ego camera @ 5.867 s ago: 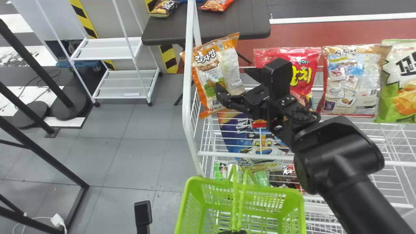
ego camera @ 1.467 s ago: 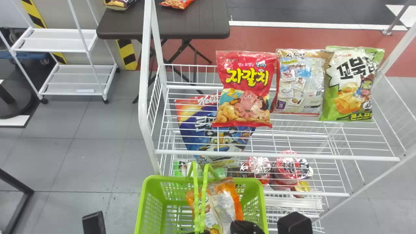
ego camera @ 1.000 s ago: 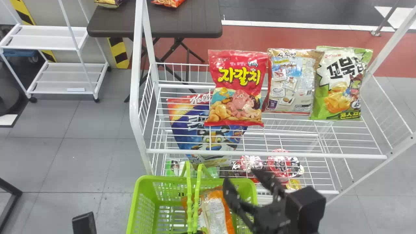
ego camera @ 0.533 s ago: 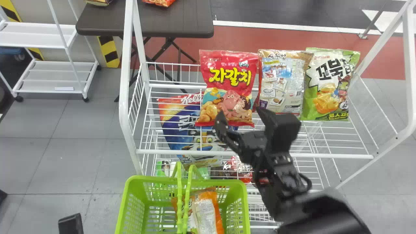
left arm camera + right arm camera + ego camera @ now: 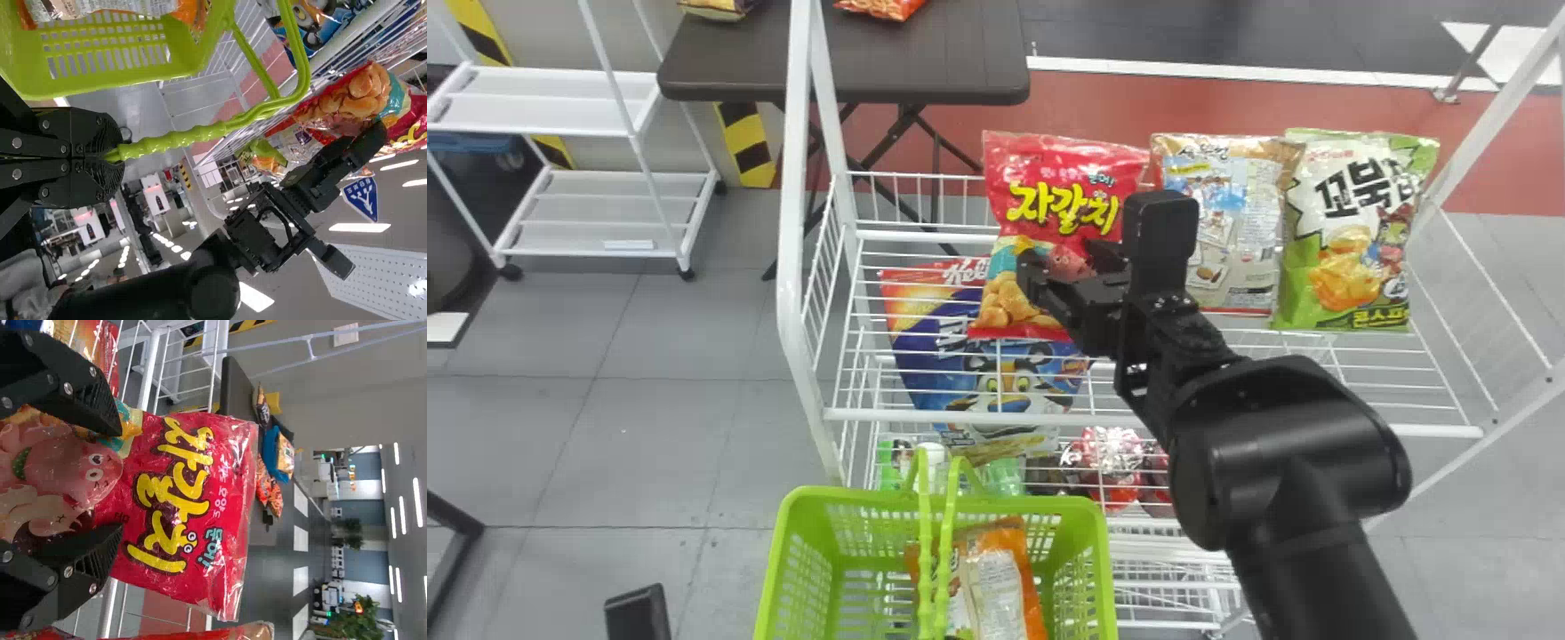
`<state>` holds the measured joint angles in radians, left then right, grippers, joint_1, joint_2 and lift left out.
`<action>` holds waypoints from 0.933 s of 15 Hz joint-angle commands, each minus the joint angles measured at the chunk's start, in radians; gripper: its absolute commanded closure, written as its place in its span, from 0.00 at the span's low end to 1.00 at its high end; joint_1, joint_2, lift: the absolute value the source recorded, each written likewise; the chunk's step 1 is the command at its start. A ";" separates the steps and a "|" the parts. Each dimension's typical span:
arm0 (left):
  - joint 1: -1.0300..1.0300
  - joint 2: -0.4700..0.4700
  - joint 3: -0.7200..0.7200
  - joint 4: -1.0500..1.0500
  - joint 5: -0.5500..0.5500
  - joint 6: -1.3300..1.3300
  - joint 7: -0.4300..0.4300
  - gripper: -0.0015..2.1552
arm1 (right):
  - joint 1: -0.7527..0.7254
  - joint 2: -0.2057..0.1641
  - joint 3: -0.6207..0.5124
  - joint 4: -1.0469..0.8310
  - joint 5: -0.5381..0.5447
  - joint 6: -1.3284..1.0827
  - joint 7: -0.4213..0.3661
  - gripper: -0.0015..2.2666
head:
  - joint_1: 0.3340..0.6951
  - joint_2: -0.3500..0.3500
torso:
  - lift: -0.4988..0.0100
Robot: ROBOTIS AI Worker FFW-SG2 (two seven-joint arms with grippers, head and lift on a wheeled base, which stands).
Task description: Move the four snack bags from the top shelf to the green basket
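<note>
My right gripper (image 5: pixel 1067 265) is at the lower front of the red snack bag (image 5: pixel 1040 191) on the top shelf. In the right wrist view the right gripper (image 5: pixel 119 481) is open, its fingers spread before the bag's printed face (image 5: pixel 177 487). To the right stand a beige bag (image 5: pixel 1232 240) and a green-and-white bag (image 5: pixel 1347 240). An orange bag (image 5: pixel 1000 591) lies in the green basket (image 5: pixel 1018 505). Part of my left gripper (image 5: pixel 638 612) appears at the lower left; in the left wrist view the left gripper (image 5: pixel 115 155) is shut on the basket handle (image 5: pixel 193 135).
White wire shelf bars (image 5: pixel 978 416) run between basket and bags. A blue cereal bag (image 5: pixel 996 382) and red-topped cups (image 5: pixel 1112 453) are on lower levels. A dark table (image 5: pixel 925 67) and a white cart (image 5: pixel 596 209) stand behind, at the left.
The orange bag, earlier at the shelf's left by my right gripper, now lies in the basket. My right gripper has moved from beside the basket to the red bag, which has tilted slightly.
</note>
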<state>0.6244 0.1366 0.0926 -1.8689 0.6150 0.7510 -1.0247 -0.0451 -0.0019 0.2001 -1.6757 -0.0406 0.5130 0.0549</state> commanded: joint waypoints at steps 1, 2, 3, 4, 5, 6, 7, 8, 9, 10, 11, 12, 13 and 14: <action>0.000 0.000 0.003 -0.003 0.000 0.000 0.000 0.78 | 0.011 0.003 0.009 -0.013 0.014 0.005 0.000 0.98 | 1.00 0.45 | 0.98; 0.000 0.000 0.003 -0.006 0.000 0.000 0.000 0.78 | 0.018 0.003 0.009 -0.019 0.013 0.002 0.000 0.99 | 1.00 0.45 | 0.98; 0.000 0.000 0.003 -0.009 0.000 0.000 0.000 0.78 | 0.031 0.003 0.005 -0.035 0.008 -0.001 0.000 0.99 | 1.00 0.46 | 0.98; 0.000 0.000 0.003 -0.009 0.000 0.000 0.002 0.78 | 0.051 0.003 0.001 -0.055 0.005 -0.007 0.000 0.99 | 1.00 0.46 | 0.98; 0.001 0.000 0.003 -0.010 0.000 0.000 0.002 0.78 | 0.073 0.003 0.001 -0.088 0.001 -0.007 0.000 0.99 | 1.00 0.46 | 0.98; 0.003 -0.002 0.003 -0.012 0.000 0.000 0.003 0.78 | 0.105 -0.004 0.001 -0.144 -0.001 -0.001 0.005 0.99 | 1.00 0.46 | 0.98; 0.003 -0.005 0.003 -0.013 0.000 0.000 0.006 0.78 | 0.140 -0.020 0.001 -0.207 -0.002 -0.001 0.005 0.99 | 1.00 0.46 | 0.98; 0.005 -0.006 0.003 -0.016 -0.003 0.000 0.006 0.78 | 0.177 -0.038 -0.002 -0.265 -0.015 0.005 0.005 0.99 | 1.00 0.46 | 0.98; 0.008 -0.011 0.003 -0.021 -0.009 0.000 0.009 0.78 | 0.223 -0.059 -0.007 -0.326 -0.025 0.008 0.005 0.99 | 1.00 0.45 | 0.98; 0.008 -0.014 -0.001 -0.022 -0.011 0.000 0.012 0.78 | 0.258 -0.079 -0.016 -0.380 -0.042 0.008 0.005 0.99 | 1.00 0.44 | 0.98; 0.009 -0.015 -0.005 -0.027 -0.015 0.000 0.017 0.78 | 0.304 -0.099 -0.053 -0.467 -0.076 0.054 0.011 0.99 | 1.00 0.43 | 0.98; 0.012 -0.020 -0.007 -0.035 -0.021 0.000 0.018 0.78 | 0.363 -0.115 -0.079 -0.556 -0.111 0.118 0.030 0.99 | 1.00 0.41 | 0.98; 0.012 -0.023 -0.008 -0.038 -0.026 0.000 0.023 0.78 | 0.430 -0.122 -0.113 -0.638 -0.131 0.174 0.040 0.99 | 1.00 0.37 | 0.98; 0.012 -0.026 -0.010 -0.039 -0.032 0.000 0.026 0.78 | 0.493 -0.122 -0.140 -0.702 -0.145 0.220 0.065 0.99 | 1.00 0.35 | 0.98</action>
<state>0.6360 0.1145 0.0849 -1.9052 0.5898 0.7510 -1.0000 0.3630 -0.1183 0.0991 -2.2807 -0.1615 0.6642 0.1091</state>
